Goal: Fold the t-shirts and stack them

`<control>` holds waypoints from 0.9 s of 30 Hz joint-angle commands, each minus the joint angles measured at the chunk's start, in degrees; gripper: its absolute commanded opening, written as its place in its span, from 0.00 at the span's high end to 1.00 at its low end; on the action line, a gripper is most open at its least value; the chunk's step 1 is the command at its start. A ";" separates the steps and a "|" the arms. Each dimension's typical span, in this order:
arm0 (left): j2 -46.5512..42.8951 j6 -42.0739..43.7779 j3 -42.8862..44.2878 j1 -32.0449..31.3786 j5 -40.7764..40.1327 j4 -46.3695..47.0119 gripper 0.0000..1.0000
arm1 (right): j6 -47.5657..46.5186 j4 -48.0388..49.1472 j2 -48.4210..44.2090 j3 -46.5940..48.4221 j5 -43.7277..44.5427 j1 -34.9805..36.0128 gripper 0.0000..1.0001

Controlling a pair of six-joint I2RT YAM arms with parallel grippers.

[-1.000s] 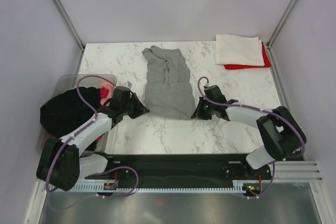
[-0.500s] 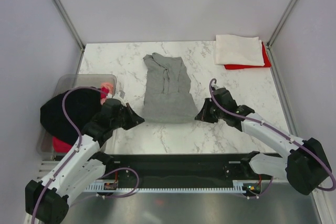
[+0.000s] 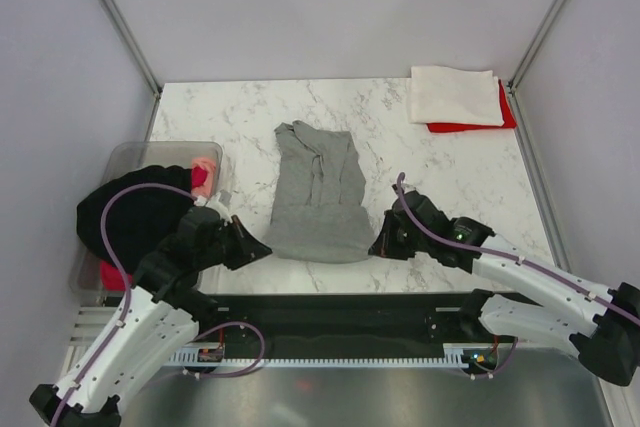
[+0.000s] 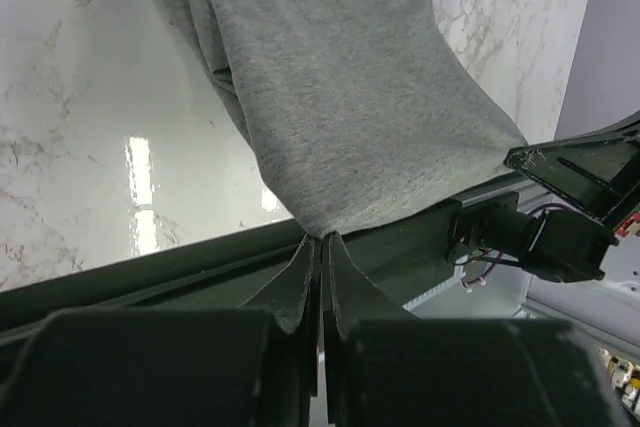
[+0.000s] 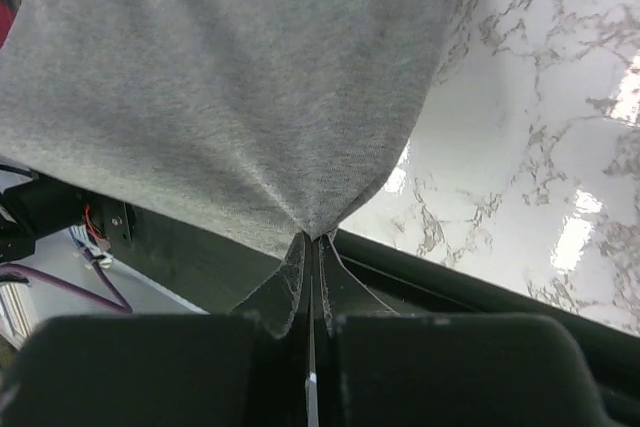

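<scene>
A heather grey t-shirt [image 3: 318, 192] lies lengthwise in the middle of the marble table, its near hem stretched between my two grippers. My left gripper [image 3: 262, 243] is shut on the hem's left corner [image 4: 322, 231]. My right gripper [image 3: 378, 246] is shut on the hem's right corner [image 5: 312, 231]. A folded white t-shirt [image 3: 455, 96] rests on a folded red t-shirt [image 3: 470, 126] at the far right. A black t-shirt [image 3: 130, 212] and a pink one [image 3: 203, 173] hang out of the clear tub [image 3: 135, 155] at the left.
The table's near edge and the black base rail [image 3: 340, 312] run just below the held hem. Metal frame posts [image 3: 118, 17] and grey walls close in the back and sides. Purple cables loop over both arms.
Both grippers have pulled the grey t-shirt's hem toward the near edge, dragging the shirt down the table. Both arms have drawn back toward their bases.
</scene>
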 commanded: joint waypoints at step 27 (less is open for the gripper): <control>46.91 17.76 43.73 13.81 -3.83 3.48 0.98 | -22.34 -11.60 37.47 48.72 -1.49 -18.91 1.00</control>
